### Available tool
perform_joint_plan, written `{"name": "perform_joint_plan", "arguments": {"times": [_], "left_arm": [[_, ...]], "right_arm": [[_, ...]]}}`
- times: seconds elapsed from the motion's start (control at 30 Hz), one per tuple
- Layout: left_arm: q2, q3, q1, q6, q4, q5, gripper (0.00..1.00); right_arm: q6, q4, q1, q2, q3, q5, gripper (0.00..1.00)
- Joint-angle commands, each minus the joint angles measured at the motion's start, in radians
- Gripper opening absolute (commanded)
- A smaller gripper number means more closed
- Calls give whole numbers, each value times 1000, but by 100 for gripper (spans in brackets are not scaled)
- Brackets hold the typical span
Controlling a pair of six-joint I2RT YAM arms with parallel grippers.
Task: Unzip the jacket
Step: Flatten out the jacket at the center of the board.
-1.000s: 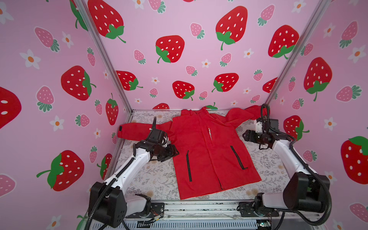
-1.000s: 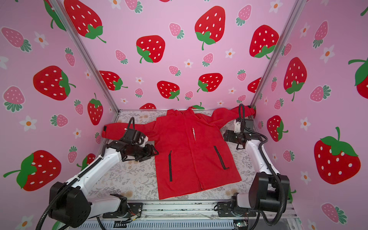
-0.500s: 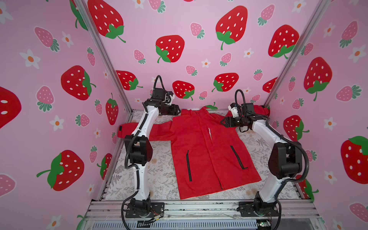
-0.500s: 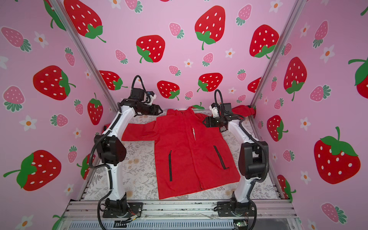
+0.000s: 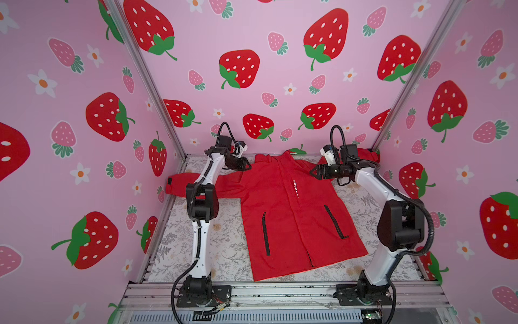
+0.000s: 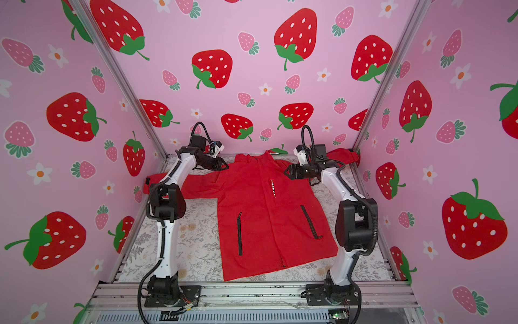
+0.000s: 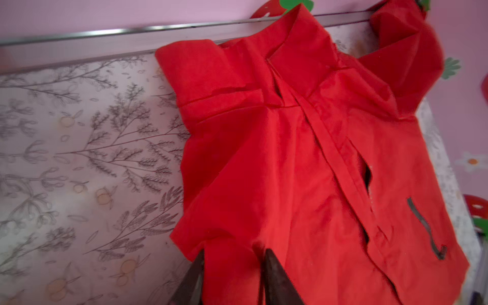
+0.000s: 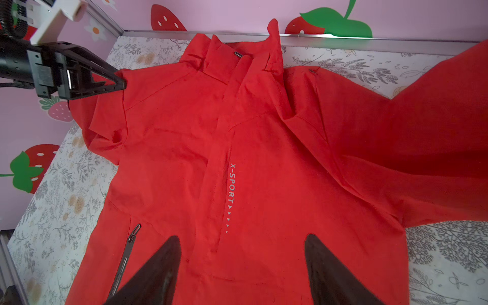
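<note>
The red jacket [image 5: 280, 218] lies flat and front-up on the floral table, collar toward the back wall, in both top views [image 6: 258, 218]. A flap covers its front zipper; a small metal pull [image 8: 238, 54] shows at the collar, beside white chest lettering [image 8: 231, 182]. My left gripper [image 5: 249, 167] is at the jacket's shoulder nearer the left wall. In the left wrist view its fingers [image 7: 234, 252] are closing around a raised fold of red fabric [image 7: 290, 158]. My right gripper [image 5: 312, 171] hovers open over the opposite shoulder, with only flat cloth between its fingers [image 8: 241, 237].
One sleeve [image 5: 179, 183] runs under the left arm to the left wall. The other sleeve [image 5: 367, 155] bunches in the back right corner. A metal rail [image 8: 343, 39] edges the table at the back. Black pocket zippers [image 5: 265, 235] slant across the lower front.
Both arms swung from mid-table to the jacket's shoulders a second ago. Over the last half second the left jaws were closing on the shoulder fabric. The right gripper stayed open.
</note>
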Motion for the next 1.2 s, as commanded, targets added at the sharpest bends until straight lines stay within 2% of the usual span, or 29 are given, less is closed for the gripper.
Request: {"name": "perform_joint_plan", "arguments": {"times": [0.0,0.03,0.07,0.13,0.23,0.33,0.43,0.57,0.7,0.8,1.0,1.17], "left_arm": [[-14,-59,10,-1,20,163,10],[-33,-96,12,-8,43,141,3],[-61,-150,18,-20,87,104,0],[-120,-263,35,-72,200,43,0],[-166,-371,69,-137,316,39,0],[-163,-393,74,-129,294,12,0],[-156,-415,68,-144,266,-65,0],[-164,-444,60,-174,238,-94,0],[-173,-456,58,-223,189,-101,0],[-195,-498,51,-244,191,-75,0],[-247,-578,37,-244,204,-65,0],[-244,-593,37,-254,224,-37,0]], "right_arm": [[1,-73,18,36,14,61,71],[-3,-78,28,35,10,88,71],[-2,-72,39,35,3,114,71],[1,-65,59,44,3,132,70],[-9,-67,105,85,45,206,68],[-19,-67,171,158,118,301,64],[-15,-57,235,228,190,370,57],[-5,-18,304,305,272,395,49],[11,-27,349,391,392,433,45],[36,-32,366,453,468,466,45],[63,-63,380,571,625,490,51],[62,-142,395,671,781,496,51]]}}
